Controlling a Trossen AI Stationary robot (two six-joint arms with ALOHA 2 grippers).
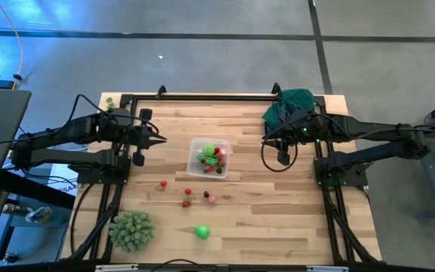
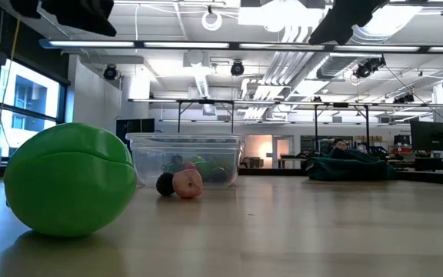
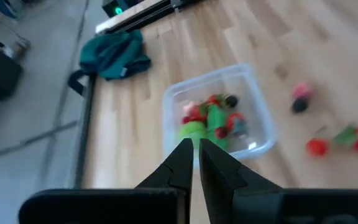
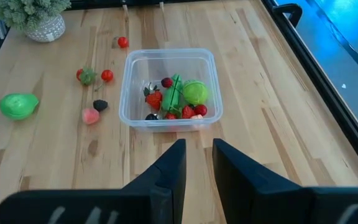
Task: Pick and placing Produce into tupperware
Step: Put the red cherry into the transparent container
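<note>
Both dark arms reach inward above the wooden table (image 1: 278,219), the left gripper (image 1: 160,139) with jaws together and the right gripper (image 1: 264,141) with jaws slightly apart, flanking the central tupperware (image 1: 208,158), produce (image 1: 211,158) inside, more pieces (image 1: 187,198) loose nearby.

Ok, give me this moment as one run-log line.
left gripper: shut, empty, left of tupperware | right gripper: open, empty, right of it | loose produce: on table near it
</note>
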